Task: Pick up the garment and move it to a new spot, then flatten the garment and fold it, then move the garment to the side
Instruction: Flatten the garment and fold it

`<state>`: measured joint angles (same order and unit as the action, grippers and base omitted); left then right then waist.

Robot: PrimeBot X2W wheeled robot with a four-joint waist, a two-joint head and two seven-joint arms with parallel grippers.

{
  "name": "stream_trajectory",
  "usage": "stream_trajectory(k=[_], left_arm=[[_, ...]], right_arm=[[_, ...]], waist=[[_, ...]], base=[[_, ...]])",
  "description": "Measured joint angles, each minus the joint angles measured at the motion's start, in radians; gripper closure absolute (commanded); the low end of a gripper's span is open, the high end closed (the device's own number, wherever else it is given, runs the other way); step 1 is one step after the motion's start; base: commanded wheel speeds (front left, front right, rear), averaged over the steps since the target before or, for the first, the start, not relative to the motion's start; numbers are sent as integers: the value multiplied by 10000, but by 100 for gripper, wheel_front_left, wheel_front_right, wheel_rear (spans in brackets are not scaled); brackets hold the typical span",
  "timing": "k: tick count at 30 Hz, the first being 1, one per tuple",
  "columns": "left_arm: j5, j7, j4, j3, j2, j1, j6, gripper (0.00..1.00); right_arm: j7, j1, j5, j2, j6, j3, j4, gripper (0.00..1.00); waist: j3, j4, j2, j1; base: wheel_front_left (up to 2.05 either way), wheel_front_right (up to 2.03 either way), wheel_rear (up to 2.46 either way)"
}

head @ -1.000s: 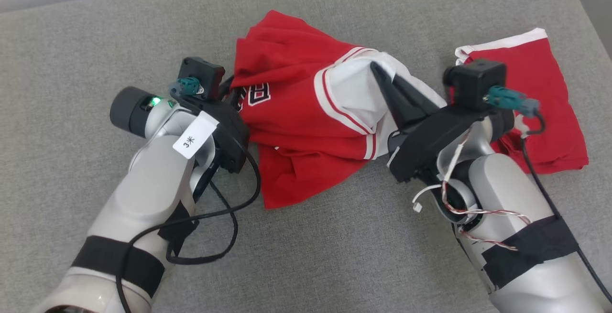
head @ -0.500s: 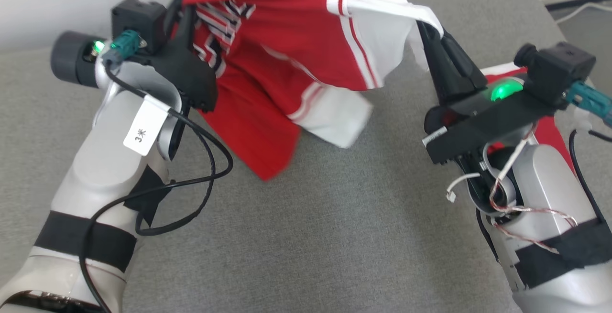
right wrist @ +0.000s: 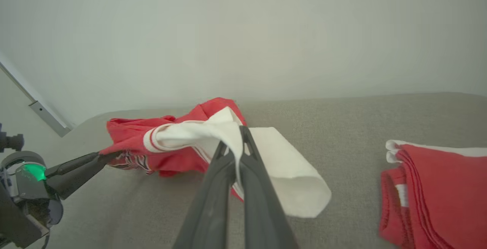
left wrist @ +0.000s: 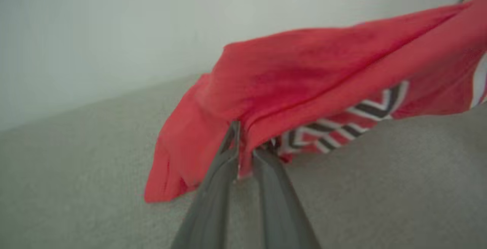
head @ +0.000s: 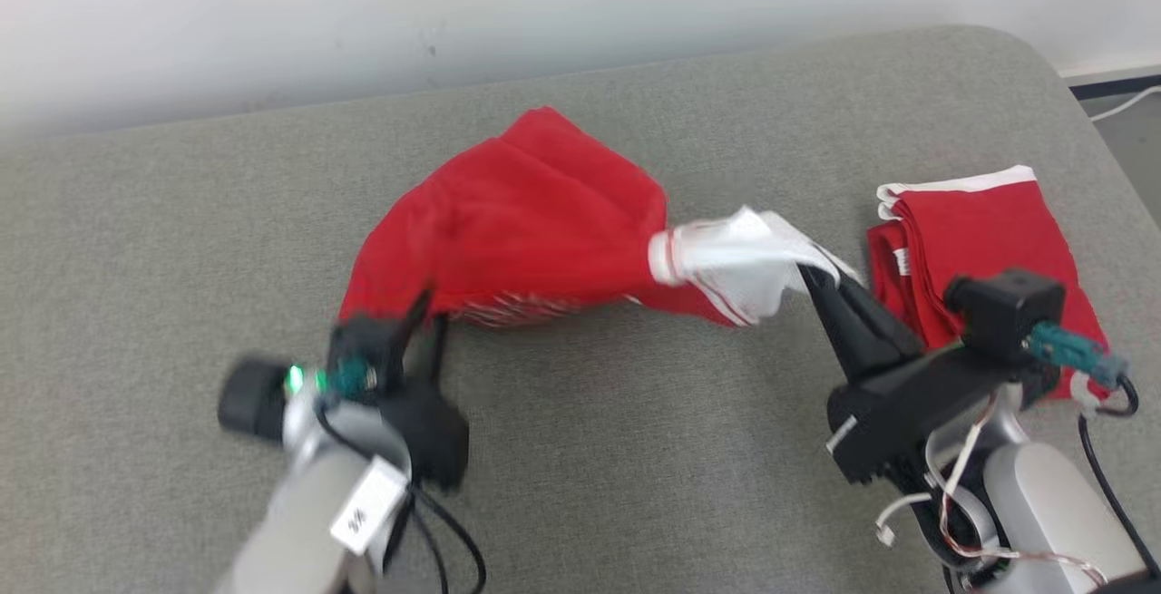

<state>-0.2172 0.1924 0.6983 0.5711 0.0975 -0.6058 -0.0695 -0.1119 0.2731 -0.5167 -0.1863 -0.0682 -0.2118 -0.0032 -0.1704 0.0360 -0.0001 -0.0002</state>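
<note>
Left hand (left wrist: 247, 144) and right hand (right wrist: 233, 142) pinch garment (head: 526, 213) edges over open grey surface (head: 635, 458).

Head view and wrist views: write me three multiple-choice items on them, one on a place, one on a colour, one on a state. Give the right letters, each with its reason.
1. Where does the folded red garment lie, relative to the held garment?
A) on the robot's left of it
B) on the robot's right of it
C) underneath it

2. What colour is the sleeve that the right hand pinches?
A) white
B) black
C) blue

3. How is the left hand?
A) wide open, holding nothing
B) shut on the held garment's red cloth
C) shut on the folded red garment

Answers:
1 B, it lies toward the head view's right side, apart from the held one.
2 A, the right wrist view shows white cloth in its grip.
3 B, the left wrist view shows red cloth nipped in its grip.
</note>
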Motion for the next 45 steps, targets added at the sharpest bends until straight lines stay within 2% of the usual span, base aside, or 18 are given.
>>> stream_trajectory(k=[5,9,13,16,19,26,37,41,45], left_arm=[[-320,-268,102,67,159,1338,8,0],[-504,-426,-146,-130,405,1508,65,0],[-435,-579,-686,-332,1011,810,50,0],[-286,-842,-1141,-332,1235,-233,146,0],[-192,-1317,-1287,-188,1377,-1011,663,0],[-134,-2794,-754,161,1413,-1856,1423,0],[-199,-4748,38,59,1444,-3467,1592,0],[-318,-5465,349,-8,1511,-3587,1590,0],[-654,-5925,403,-94,1275,-3616,1630,0]], right_arm=[[-314,-481,81,-253,263,94,-2,100],[-485,-646,151,-372,433,213,-84,100],[-660,-652,221,-405,533,226,-199,100],[-784,-671,318,-414,629,159,-194,100],[-917,-653,458,-407,696,54,-88,100],[-1085,-442,512,-268,773,-194,-146,100],[-1097,-89,522,-174,780,-291,-174,100],[-1083,-56,523,-167,790,-255,-127,100],[-1080,-40,533,-211,865,-163,-15,100]], waist=[[-81,-20,0,1],[-148,-6,0,1],[-227,0,0,1],[-321,9,0,2],[-401,85,0,2],[-665,468,0,2],[-1548,954,2,3],[-1790,1063,2,3],[-1907,1012,3,4]], base=[[0,0,0],[0,0,0],[0,0,0],[0,0,0],[0,0,0],[0,0,0],[0,0,0],[0,0,0],[0,0,0]])
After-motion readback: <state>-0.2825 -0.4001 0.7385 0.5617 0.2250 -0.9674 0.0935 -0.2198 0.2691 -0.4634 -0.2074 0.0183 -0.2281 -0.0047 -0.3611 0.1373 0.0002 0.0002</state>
